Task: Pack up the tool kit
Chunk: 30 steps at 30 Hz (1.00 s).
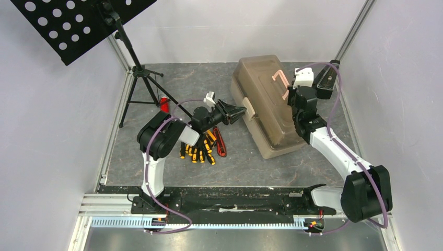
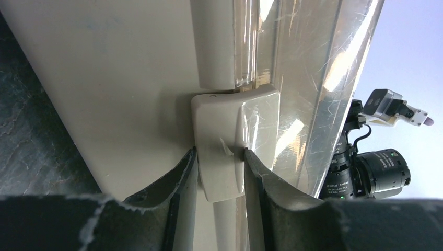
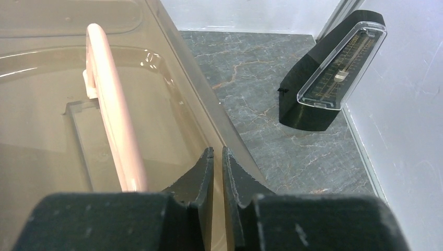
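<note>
Your left gripper [image 2: 219, 151] pinches the pale latch [image 2: 224, 120] on the closed tan toolbox [image 1: 264, 107], with one finger against each side. Your right gripper [image 3: 218, 152] is pressed together on nothing (only a sliver of gap shows). It hovers over the toolbox's top, just beside the pale handle [image 3: 112, 104]. The screwdrivers [image 1: 197, 151] and a red utility knife [image 1: 221, 142] lie on the table [image 1: 292, 167] beneath your left arm.

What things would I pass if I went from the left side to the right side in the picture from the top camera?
black music stand → small red piece → pile of yellow-and-black screwdrivers → big brown toolbox → black metronome
</note>
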Each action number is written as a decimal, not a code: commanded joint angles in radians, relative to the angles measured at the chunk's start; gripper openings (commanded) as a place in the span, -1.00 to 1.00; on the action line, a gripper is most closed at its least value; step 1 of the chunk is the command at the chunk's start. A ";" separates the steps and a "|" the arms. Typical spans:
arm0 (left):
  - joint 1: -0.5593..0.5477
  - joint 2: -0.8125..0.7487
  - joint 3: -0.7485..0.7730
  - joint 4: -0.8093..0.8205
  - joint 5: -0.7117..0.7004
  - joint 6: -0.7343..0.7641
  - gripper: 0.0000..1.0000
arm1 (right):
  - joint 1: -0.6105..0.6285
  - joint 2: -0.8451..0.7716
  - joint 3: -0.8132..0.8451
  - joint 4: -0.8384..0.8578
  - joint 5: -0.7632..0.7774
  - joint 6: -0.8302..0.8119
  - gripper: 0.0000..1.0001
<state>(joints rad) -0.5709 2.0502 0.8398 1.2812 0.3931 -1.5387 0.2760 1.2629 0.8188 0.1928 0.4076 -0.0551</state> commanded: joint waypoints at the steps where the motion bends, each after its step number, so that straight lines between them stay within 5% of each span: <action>1: 0.014 -0.134 0.006 0.185 -0.016 -0.054 -0.88 | 0.016 0.103 -0.093 -0.426 0.042 0.009 -0.81; 11: 0.023 -0.178 -0.001 0.175 -0.007 -0.044 -0.85 | 0.029 0.119 -0.096 -0.436 0.088 0.019 -0.81; 20: 0.037 -0.204 -0.110 0.093 0.024 0.124 0.03 | 0.025 0.109 -0.078 -0.429 -0.004 0.022 -0.78; 30: 0.027 -0.063 -0.068 0.133 0.078 0.138 0.45 | 0.026 0.102 -0.074 -0.427 -0.047 0.024 -0.78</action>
<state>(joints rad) -0.5385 1.9408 0.7223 1.3708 0.4324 -1.4612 0.3027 1.2781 0.8364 0.1753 0.4473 -0.0505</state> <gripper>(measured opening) 0.704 0.111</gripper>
